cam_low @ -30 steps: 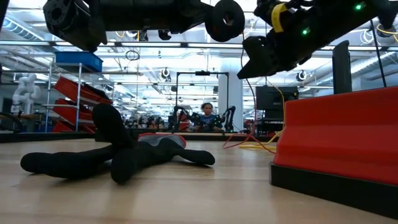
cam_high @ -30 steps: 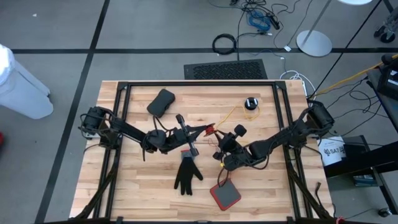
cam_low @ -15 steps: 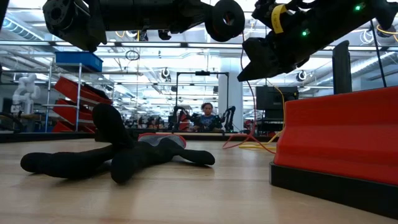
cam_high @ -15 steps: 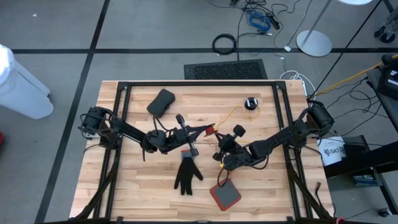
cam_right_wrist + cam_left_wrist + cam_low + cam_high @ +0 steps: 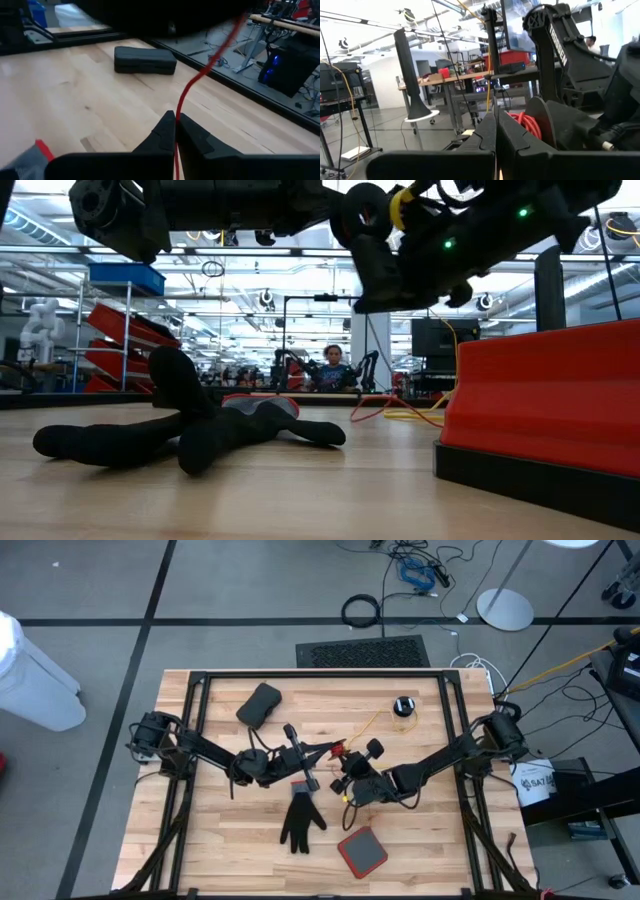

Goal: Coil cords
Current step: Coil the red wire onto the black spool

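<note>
A thin yellow cord (image 5: 372, 725) runs across the table from a small black puck (image 5: 403, 706) toward the middle. My left gripper (image 5: 332, 748) is shut above the table's middle, with a spool of red cord at its tips. My right gripper (image 5: 345, 772) stands just near of it and is shut on a stretch of the red cord (image 5: 200, 70). In the low view both grippers hang clear of the wood, and slack strands of cord (image 5: 400, 412) lie on the table behind them. My left gripper has the spool of red cord (image 5: 339, 748) at its shut fingertips (image 5: 490, 135), which point about level toward the table's right. In its own wrist view the fingers hide the place of contact. The spool is held clear of the table. My right gripper pinches a stretch of the red cord (image 5: 177, 112) between its two fingertips. It comes from the table's right, slanting a little downward. From the fingers the cord rises in a nearly straight line toward my left gripper, clear of the table.
A black glove (image 5: 300, 820) lies near of the grippers, and a flat red-and-black block (image 5: 362, 852) lies toward the near edge. A black case (image 5: 260, 703) sits at the far left. A black frame (image 5: 320, 673) rims the table.
My right gripper has moved toward the table's left, closer to my left gripper, and has tipped a little. My left gripper has kept still with the spool of red cord.
</note>
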You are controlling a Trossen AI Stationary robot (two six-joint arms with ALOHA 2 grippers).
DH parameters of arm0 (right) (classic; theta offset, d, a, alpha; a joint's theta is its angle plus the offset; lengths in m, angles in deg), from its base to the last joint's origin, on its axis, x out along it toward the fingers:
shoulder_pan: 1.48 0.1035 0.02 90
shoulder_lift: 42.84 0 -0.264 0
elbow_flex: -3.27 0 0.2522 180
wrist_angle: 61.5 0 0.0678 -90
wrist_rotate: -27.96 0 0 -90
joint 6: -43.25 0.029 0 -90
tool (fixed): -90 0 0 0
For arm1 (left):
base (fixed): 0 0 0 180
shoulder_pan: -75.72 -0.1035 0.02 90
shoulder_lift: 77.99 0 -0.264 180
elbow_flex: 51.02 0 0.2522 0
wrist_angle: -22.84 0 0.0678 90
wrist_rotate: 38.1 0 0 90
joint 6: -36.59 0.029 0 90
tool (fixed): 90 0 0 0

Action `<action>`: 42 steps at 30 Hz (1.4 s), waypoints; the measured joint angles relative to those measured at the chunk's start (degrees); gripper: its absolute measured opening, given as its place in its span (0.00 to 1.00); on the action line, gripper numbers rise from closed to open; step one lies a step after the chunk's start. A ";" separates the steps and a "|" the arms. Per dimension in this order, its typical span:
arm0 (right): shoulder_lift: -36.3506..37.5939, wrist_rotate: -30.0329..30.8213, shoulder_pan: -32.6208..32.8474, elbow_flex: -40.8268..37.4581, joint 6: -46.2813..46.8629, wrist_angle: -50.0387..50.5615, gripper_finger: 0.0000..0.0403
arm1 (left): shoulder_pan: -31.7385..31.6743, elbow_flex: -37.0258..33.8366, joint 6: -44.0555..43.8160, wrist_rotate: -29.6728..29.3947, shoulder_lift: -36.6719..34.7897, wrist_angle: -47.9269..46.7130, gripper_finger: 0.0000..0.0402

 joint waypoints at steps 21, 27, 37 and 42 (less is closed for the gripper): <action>-0.50 -5.43 -0.18 4.94 3.52 5.93 0.00 | -0.70 -0.44 4.60 1.65 0.00 -4.36 0.00; -0.49 -9.80 -0.18 6.07 3.04 6.06 0.00 | -0.74 -0.44 6.96 3.46 0.00 -8.21 0.00; -0.49 -15.24 -0.13 9.13 3.79 12.75 0.00 | -0.66 -0.44 10.82 4.46 -0.02 -11.73 0.00; -0.49 -18.54 -0.08 9.99 5.07 14.17 0.00 | -0.66 -0.44 13.53 4.52 -0.02 -14.41 0.00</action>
